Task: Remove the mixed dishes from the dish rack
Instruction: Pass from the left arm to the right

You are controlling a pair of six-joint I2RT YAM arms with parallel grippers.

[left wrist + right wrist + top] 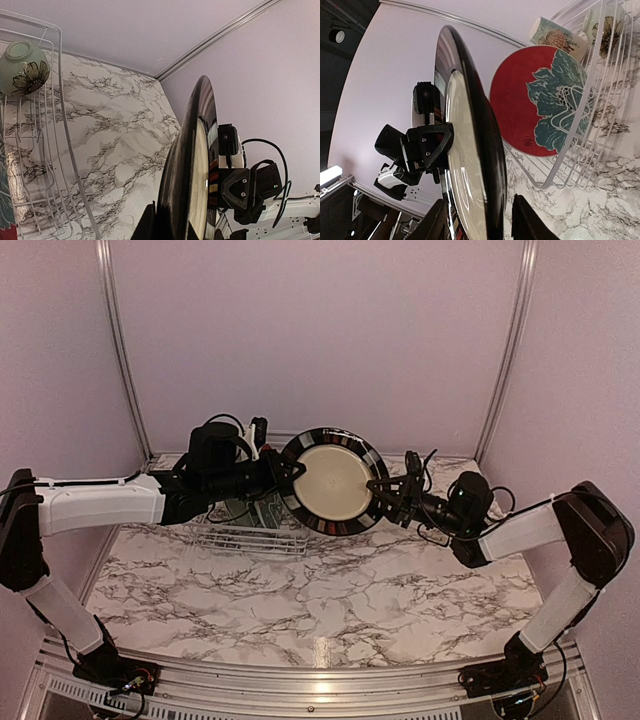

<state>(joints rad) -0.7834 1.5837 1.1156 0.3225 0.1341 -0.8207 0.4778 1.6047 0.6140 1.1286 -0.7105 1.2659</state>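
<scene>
Cream plate with dark striped rim is held upright in the air above the table, just right of the dish rack. Left jaws are clamped on its left rim. Right jaws straddle the opposite rim closely (firm contact cannot be confirmed from the wrist view). Still in the rack: a red plate with teal floral mark, a cream floral mug and a small pale green bowl.

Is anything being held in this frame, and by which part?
The cream plate, upright in the air. The left gripper grips one edge of its rim. The right gripper straddles the opposite edge, but I cannot tell whether it is clamped.
</scene>
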